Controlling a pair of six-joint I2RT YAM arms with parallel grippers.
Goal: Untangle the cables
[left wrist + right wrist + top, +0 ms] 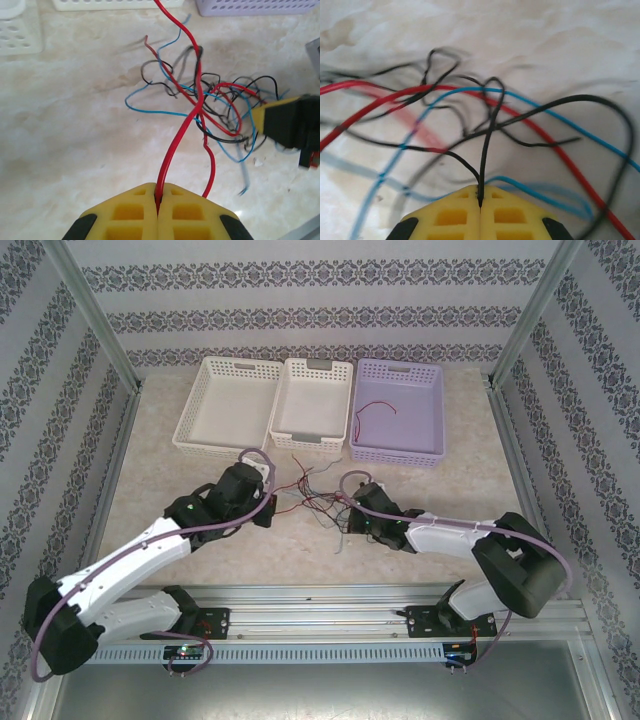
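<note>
The cables (318, 498) lie as a knot of thin red, blue and black wires on the marble tabletop, between my two grippers. My left gripper (270, 506) sits just left of the knot. In the left wrist view my left gripper (160, 188) is shut on a red cable (193, 117) that runs up through the tangle (220, 110). My right gripper (350, 512) is at the knot's right side. In the right wrist view my right gripper (480, 191) is shut on a black cable (487, 145), with a red cable (555, 150) and a blue cable (545, 110) crossing beyond it.
Three baskets stand in a row at the back: two white ones (190, 405) (315, 440) and a lilac one (397, 452) with a single red wire (378, 412) inside. Patterned walls and metal posts close in the sides. A metal rail runs along the near edge.
</note>
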